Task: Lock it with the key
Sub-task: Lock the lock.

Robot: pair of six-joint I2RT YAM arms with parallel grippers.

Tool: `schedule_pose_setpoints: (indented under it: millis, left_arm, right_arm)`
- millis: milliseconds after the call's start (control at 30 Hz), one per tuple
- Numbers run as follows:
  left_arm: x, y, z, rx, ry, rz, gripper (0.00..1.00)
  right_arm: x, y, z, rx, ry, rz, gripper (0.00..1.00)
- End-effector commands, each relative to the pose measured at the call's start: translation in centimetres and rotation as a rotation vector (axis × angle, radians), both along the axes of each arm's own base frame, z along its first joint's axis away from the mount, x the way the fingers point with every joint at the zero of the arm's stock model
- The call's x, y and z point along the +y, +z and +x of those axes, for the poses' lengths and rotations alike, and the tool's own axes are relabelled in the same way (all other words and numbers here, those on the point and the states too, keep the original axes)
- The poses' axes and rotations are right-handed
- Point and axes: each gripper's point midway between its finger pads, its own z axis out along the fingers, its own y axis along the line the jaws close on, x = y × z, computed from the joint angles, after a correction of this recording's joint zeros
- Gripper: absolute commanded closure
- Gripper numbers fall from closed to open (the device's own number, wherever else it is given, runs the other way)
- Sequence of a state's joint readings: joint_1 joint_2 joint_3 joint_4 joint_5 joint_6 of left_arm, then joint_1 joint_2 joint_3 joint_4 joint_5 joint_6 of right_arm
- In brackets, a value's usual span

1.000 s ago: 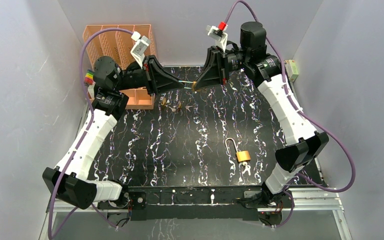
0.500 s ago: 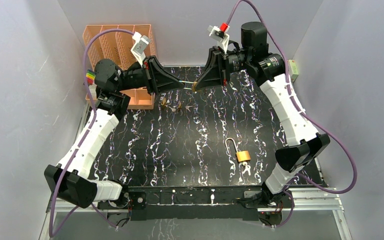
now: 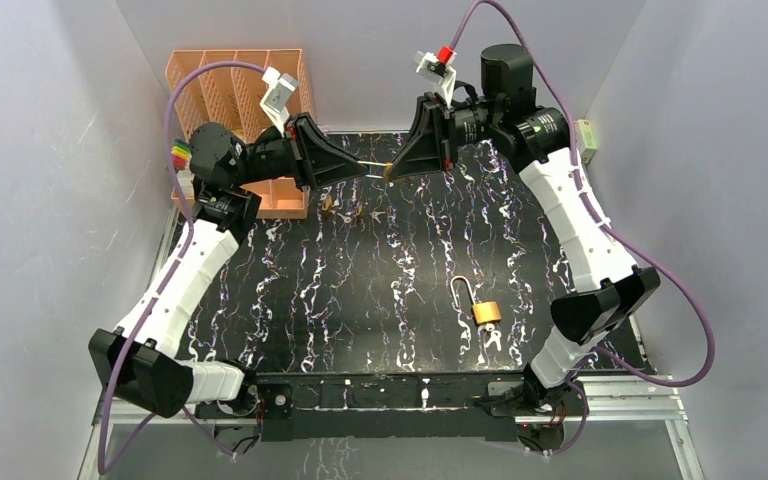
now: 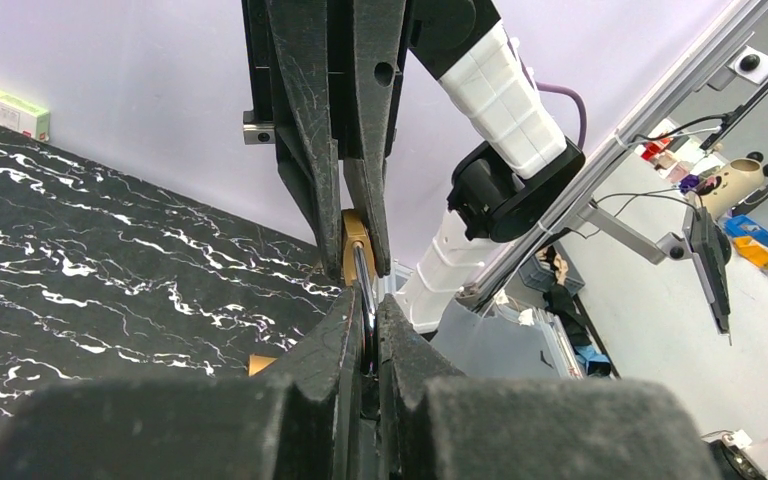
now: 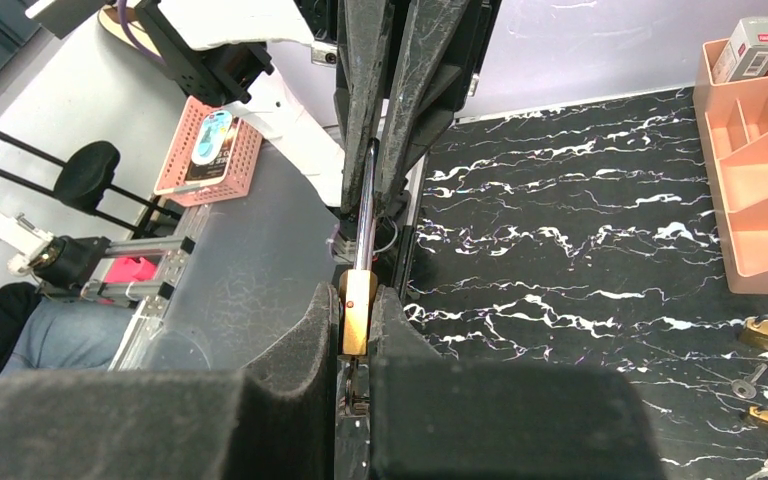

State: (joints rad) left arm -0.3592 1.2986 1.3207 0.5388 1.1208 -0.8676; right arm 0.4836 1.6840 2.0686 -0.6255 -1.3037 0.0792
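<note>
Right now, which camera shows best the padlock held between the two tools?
The right wrist view: the padlock shows its brass body and shackle close and clear. The left wrist view shows only slivers of it; the top view shows it tiny.

Your bench (image 3: 360, 290) is black, veined with white like marble. The left pincer (image 3: 358, 167) and right pincer (image 3: 394, 170) are matte black. The held padlock (image 5: 357, 312) between them has a brass-gold body and a silver shackle. The second padlock (image 3: 486, 311) on the bench shows the same brass and silver. The organiser (image 3: 235, 85) is salmon orange. The left arm (image 3: 185, 275) and right arm (image 3: 570, 215) are white with black joints, and their cables (image 3: 168, 115) are purple.
</note>
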Motion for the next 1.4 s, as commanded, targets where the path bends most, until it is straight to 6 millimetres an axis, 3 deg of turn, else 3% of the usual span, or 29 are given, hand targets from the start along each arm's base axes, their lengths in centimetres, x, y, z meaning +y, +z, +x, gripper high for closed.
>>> schedule_pose_setpoints:
  millis: [0,167,500,867,1000,1200,1267,1367]
  left_arm:
    - [-0.6,-0.1,-4.6,-0.054,-0.152,0.024,1.00]
    - [-1.3,-0.3,-4.5,-0.040,-0.149,0.016,1.00]
    - [-4.1,0.6,-6.7,-0.031,-0.230,-0.017,1.00]
    - [-8.3,-0.8,-9.1,0.006,-0.311,-0.023,1.00]
    - [-8.0,-0.9,-9.3,-0.021,-0.292,0.000,1.00]
    - [-6.4,-0.5,-8.4,-0.101,-0.158,0.093,0.99]
    - [-5.7,-0.6,-8.1,-0.106,-0.131,0.119,0.85]
    - [-5.0,-0.4,-8.0,-0.130,-0.120,0.123,0.49]
  right_arm:
    - [2.1,1.8,1.7,-0.157,-0.061,0.069,1.00]
    - [3.0,2.1,1.9,-0.179,-0.073,0.089,1.00]
    - [3.9,2.9,2.7,-0.228,-0.111,0.135,1.00]
    - [5.7,4.0,2.5,-0.258,-0.103,0.188,1.00]
    - [4.6,4.5,2.2,-0.256,-0.090,0.183,1.00]
    - [-0.2,4.2,1.4,-0.221,-0.104,0.141,1.00]
    - [-1.0,3.6,0.6,-0.202,-0.103,0.125,1.00]
    - [-1.4,2.4,-0.6,-0.155,-0.080,0.102,1.00]
